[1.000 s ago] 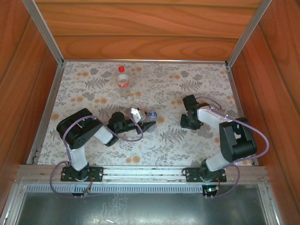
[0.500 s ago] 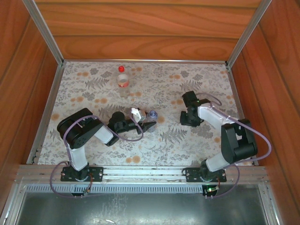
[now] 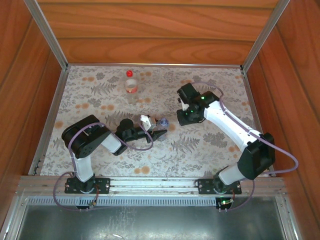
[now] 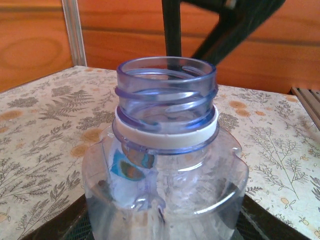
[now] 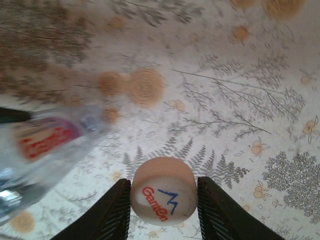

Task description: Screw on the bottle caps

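Your counter (image 3: 210,145), draped in grey fern-and-orange-flower cloth, fills the middle of the top view. At its centre your left gripper (image 3: 159,128) has its jaws clamped on the clear bluish plastic bottle (image 4: 165,165), which is upright with its neck open and its threads bare. To its right, your right gripper (image 5: 163,200) pinches the small white round cap (image 5: 163,196) between narrow jaws, above the cloth. The clear red-banded bottle (image 3: 131,86) stands upper left of centre, with the tiny red cap (image 3: 129,73) on top.
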Robot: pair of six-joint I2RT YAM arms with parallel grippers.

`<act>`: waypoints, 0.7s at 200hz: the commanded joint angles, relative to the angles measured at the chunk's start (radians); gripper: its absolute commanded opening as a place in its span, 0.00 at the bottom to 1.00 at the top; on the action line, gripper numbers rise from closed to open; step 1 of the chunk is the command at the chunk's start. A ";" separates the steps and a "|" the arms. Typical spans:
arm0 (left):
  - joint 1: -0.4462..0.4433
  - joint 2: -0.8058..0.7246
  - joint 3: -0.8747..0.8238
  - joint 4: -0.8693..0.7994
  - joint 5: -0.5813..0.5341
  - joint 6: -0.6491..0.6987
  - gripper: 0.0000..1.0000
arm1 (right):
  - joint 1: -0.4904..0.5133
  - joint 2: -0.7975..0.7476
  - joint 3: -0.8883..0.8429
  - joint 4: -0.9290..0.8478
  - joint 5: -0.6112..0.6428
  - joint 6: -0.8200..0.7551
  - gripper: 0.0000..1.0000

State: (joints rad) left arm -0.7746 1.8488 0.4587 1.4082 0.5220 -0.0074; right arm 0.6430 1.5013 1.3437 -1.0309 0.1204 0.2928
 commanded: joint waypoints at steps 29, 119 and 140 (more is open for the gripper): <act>-0.012 0.018 0.004 0.008 0.025 0.005 0.53 | 0.095 0.041 0.206 -0.177 -0.026 -0.062 0.41; -0.014 0.029 0.021 0.008 0.036 0.007 0.53 | 0.200 0.152 0.374 -0.247 -0.029 -0.101 0.41; -0.013 0.030 0.023 0.008 0.036 0.016 0.54 | 0.201 0.199 0.375 -0.238 -0.041 -0.106 0.41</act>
State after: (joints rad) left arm -0.7750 1.8606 0.4664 1.4185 0.5304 -0.0032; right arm 0.8345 1.6661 1.6974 -1.2392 0.0990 0.2085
